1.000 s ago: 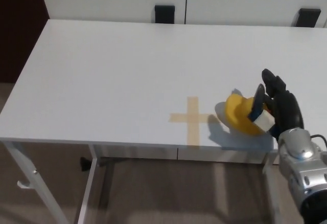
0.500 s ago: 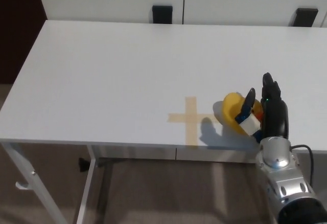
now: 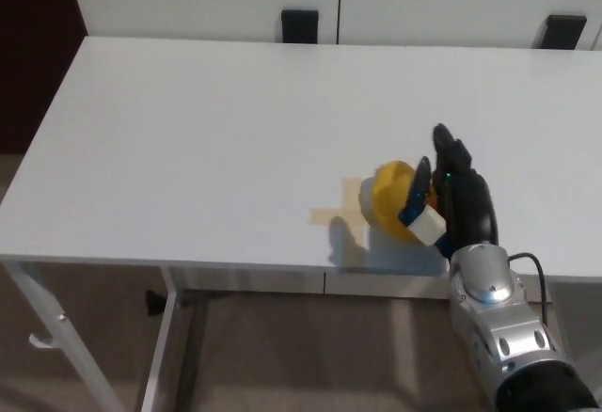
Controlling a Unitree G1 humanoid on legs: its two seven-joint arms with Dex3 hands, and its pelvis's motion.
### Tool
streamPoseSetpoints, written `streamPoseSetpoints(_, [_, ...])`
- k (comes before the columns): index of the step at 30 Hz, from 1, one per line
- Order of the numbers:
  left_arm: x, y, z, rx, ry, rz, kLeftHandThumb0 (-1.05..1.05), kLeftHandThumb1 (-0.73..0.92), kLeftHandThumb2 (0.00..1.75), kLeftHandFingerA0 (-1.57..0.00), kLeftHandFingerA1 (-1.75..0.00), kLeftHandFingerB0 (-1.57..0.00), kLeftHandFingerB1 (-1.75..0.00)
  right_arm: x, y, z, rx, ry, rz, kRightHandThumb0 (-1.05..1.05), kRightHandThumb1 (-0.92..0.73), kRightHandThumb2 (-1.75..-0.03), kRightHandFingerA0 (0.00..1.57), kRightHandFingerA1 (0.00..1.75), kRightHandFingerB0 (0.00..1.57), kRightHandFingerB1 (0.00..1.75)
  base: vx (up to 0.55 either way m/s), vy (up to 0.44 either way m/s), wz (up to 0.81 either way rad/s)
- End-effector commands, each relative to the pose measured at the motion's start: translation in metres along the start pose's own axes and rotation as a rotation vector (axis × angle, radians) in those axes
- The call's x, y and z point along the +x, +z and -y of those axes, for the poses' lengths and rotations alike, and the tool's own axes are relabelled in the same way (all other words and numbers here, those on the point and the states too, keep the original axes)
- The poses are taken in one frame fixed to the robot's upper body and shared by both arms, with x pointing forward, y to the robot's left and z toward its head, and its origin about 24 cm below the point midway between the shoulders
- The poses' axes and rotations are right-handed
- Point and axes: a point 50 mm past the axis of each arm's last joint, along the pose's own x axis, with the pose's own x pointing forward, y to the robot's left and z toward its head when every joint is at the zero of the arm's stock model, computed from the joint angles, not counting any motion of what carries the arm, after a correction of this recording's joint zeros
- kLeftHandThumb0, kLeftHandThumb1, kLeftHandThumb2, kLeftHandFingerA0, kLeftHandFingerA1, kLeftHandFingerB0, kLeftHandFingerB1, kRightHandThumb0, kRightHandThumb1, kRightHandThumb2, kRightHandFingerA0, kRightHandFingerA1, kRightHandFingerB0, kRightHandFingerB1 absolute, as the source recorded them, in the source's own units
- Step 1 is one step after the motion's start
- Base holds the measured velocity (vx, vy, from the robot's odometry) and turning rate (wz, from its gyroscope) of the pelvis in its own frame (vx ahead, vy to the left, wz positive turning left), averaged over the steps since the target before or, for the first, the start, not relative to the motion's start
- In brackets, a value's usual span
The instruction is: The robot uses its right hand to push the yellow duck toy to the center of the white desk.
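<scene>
The yellow duck toy [image 3: 392, 199] sits on the white desk [image 3: 235, 120] near its front edge, covering the right arm of a tan tape cross [image 3: 340, 213]. My right hand [image 3: 450, 196] is pressed against the duck's right side, fingers spread and pointing away from me, thumb lying along the toy. It holds nothing. The duck's right half is hidden behind the thumb. My left hand does not show.
Two black blocks show behind the desk's far edge against white cabinets. The desk's front edge runs just below the duck, with the desk legs [image 3: 56, 337] and floor beneath. My silver right forearm [image 3: 503, 337] hangs off the front edge.
My right hand has slid left along the front of the desk, carrying the duck from right of the tape cross onto the cross's right arm.
</scene>
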Motion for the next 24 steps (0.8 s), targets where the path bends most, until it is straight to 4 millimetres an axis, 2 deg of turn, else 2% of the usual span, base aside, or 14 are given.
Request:
streamPoseSetpoints(1, [0.000, 0.000, -0.003, 0.013, 0.000, 0.005, -0.18, 0.70, 0.61, -0.72, -0.50, -0.76, -0.49, -0.001, 0.001, -0.002, -0.013, 0.137, -0.027, -0.99, -0.83, -1.22, 0.00, 0.11, 0.00, 0.04, 0.00, 0.000, 0.00])
streamPoseSetpoints(5, [0.000, -0.002, -0.002, 0.017, -0.001, 0.003, -0.19, 0.69, 0.61, -0.72, -0.52, -0.77, -0.50, -0.002, -0.002, -0.003, -0.019, 0.155, -0.037, -0.99, -0.82, -1.22, 0.00, 0.10, 0.00, 0.04, 0.00, 0.000, 0.00])
streamPoseSetpoints(6, [0.000, -0.002, -0.002, 0.021, -0.002, 0.003, -0.17, 0.68, 0.61, -0.74, -0.51, -0.79, -0.50, -0.003, -0.003, -0.004, -0.018, 0.161, -0.045, -0.88, -0.76, -1.21, 0.00, 0.18, 0.00, 0.13, 0.00, 0.000, 0.00])
streamPoseSetpoints(7, [0.000, -0.002, -0.002, 0.021, -0.002, 0.003, -0.17, 0.68, 0.61, -0.74, -0.51, -0.79, -0.50, -0.003, -0.003, -0.004, -0.018, 0.161, -0.045, -0.88, -0.76, -1.21, 0.00, 0.18, 0.00, 0.13, 0.00, 0.000, 0.00])
streamPoseSetpoints(8, [0.000, -0.002, -0.002, 0.022, -0.002, 0.002, -0.18, 0.68, 0.61, -0.73, -0.52, -0.81, -0.51, -0.004, -0.005, -0.005, -0.011, 0.170, -0.048, -0.93, -0.73, -1.03, 0.00, 0.13, 0.00, 0.06, 0.00, 0.000, 0.00])
streamPoseSetpoints(9, [0.000, -0.002, -0.002, 0.022, -0.002, 0.002, -0.18, 0.68, 0.61, -0.73, -0.52, -0.81, -0.51, -0.004, -0.005, -0.005, -0.011, 0.170, -0.048, -0.93, -0.73, -1.03, 0.00, 0.13, 0.00, 0.06, 0.00, 0.000, 0.00])
streamPoseSetpoints(10, [-0.001, -0.002, -0.003, 0.021, 0.000, 0.005, -0.19, 0.69, 0.61, -0.71, -0.51, -0.79, -0.51, -0.005, -0.006, -0.007, -0.004, 0.177, -0.048, -0.91, -0.78, -1.20, 0.00, 0.17, 0.00, 0.11, 0.00, 0.000, 0.00])
streamPoseSetpoints(11, [-0.001, -0.001, -0.004, 0.020, 0.001, 0.007, -0.19, 0.69, 0.61, -0.71, -0.51, -0.79, -0.51, -0.006, -0.006, -0.009, 0.001, 0.182, -0.048, -0.91, -0.78, -1.20, 0.00, 0.17, 0.00, 0.11, 0.00, 0.000, 0.00])
streamPoseSetpoints(12, [-0.001, -0.001, -0.004, 0.018, 0.002, 0.010, -0.19, 0.70, 0.61, -0.72, -0.53, -0.77, -0.50, -0.006, -0.007, -0.011, 0.006, 0.186, -0.051, -1.05, -0.87, -1.23, 0.00, 0.07, 0.00, 0.00, 0.00, 0.000, 0.00])
streamPoseSetpoints(23, [-0.001, -0.002, -0.005, 0.022, 0.006, 0.002, -0.20, 0.69, 0.61, -0.75, -0.51, -0.74, -0.49, -0.013, -0.014, -0.024, 0.005, 0.214, -0.065, -1.05, -0.87, -1.24, 0.00, 0.07, 0.00, 0.00, 0.00, 0.000, 0.00])
streamPoseSetpoints(24, [-0.001, -0.002, -0.005, 0.023, 0.006, 0.002, -0.19, 0.69, 0.61, -0.75, -0.56, -0.76, -0.50, -0.014, -0.014, -0.026, -0.001, 0.217, -0.071, -1.05, -0.87, -1.25, 0.00, 0.10, 0.00, 0.02, 0.00, 0.000, 0.00])
